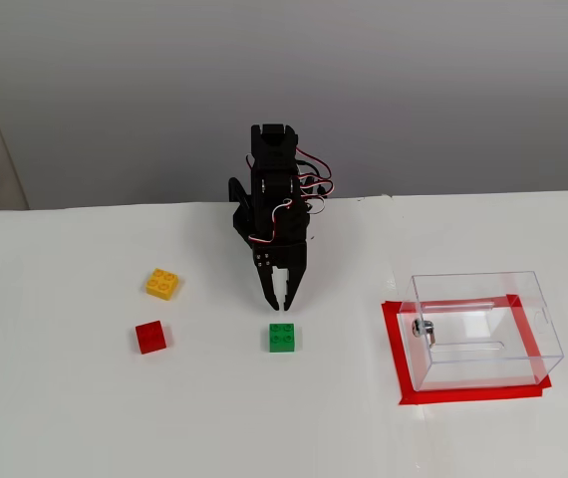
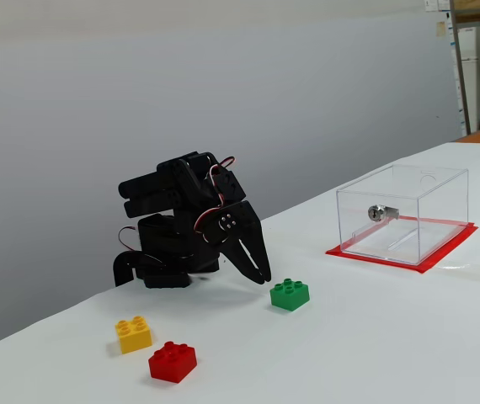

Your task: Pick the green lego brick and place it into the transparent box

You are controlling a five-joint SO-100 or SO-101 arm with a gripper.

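A: Item one, the gripper (image 1: 282, 305). From the high fixed view we log it pointing down toward the table (image 1: 85, 418), fingertips nearly together, nothing between them. We list it as closed and empty.

B: Agreed. In the low side view the gripper (image 2: 264, 276) shows as a single dark claw in profile, tips just above the table (image 2: 392, 353). That angle shows only a narrow gap, so the closed reading rests on both views.

A: Item two, the green lego brick (image 1: 283, 338). It sits on the table just in front of the fingertips, apart from them, studs up.

B: The side view confirms the green lego brick (image 2: 290, 294) lies flat, beside the claw tip and not touching it.

A: Item three, the transparent box (image 1: 538, 329), well to the right in the high view, standing on a red-taped rectangle (image 1: 394, 349). We see through it to the red tape beneath.

B: From the side, the transparent box (image 2: 408, 181) shows its height and a small metal fitting (image 2: 376, 213) on one wall; the red base (image 2: 442, 252) shows only as a thin edge.

A: Item four, a yellow brick (image 1: 162, 284) and a red brick (image 1: 149, 337), left of the arm in the high view, near each other but apart.

B: The side view puts the yellow brick (image 2: 134, 333) and red brick (image 2: 172, 361) nearest the camera, studs visible.
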